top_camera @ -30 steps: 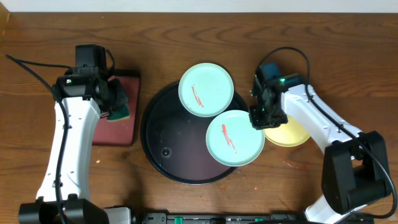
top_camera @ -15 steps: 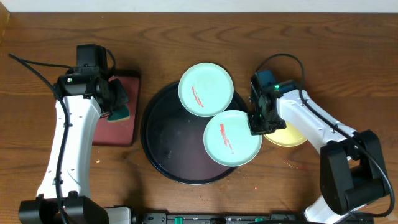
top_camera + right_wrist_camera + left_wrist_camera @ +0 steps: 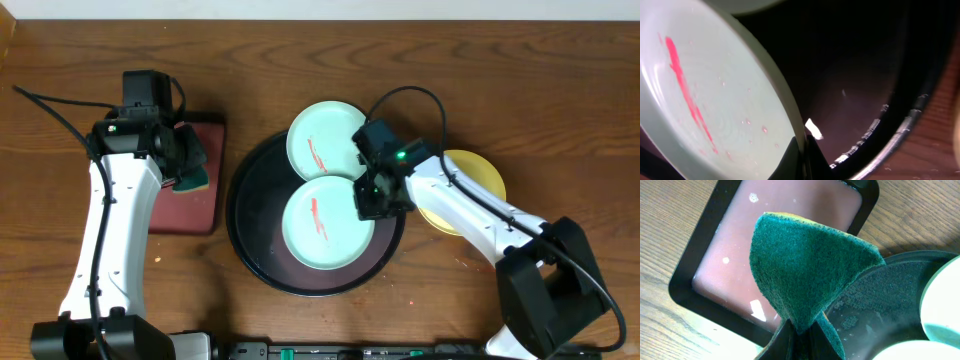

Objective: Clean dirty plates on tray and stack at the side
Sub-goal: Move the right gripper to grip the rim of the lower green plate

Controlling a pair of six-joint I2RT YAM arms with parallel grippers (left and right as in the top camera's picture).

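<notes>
The black round tray [image 3: 252,232] lies at the table's middle. A mint plate [image 3: 322,222] with a red smear lies inside it; my right gripper [image 3: 374,200] is shut on its right rim, which also shows in the right wrist view [image 3: 715,100]. A second smeared mint plate [image 3: 326,142] rests on the tray's far rim. The yellow plate [image 3: 478,176] lies on the table to the right, partly under my right arm. My left gripper [image 3: 188,172] is shut on a green sponge [image 3: 805,270] above the dark-red tray [image 3: 200,200].
The small rectangular dark-red tray [image 3: 780,245] holds pinkish liquid, left of the black tray [image 3: 880,310]. Small red specks lie on the wood near the front right [image 3: 470,263]. Cables run along both arms.
My right gripper has dragged the near mint plate leftward, from the tray's right rim into the tray's middle. The yellow plate is now more uncovered. The left arm has not moved.
</notes>
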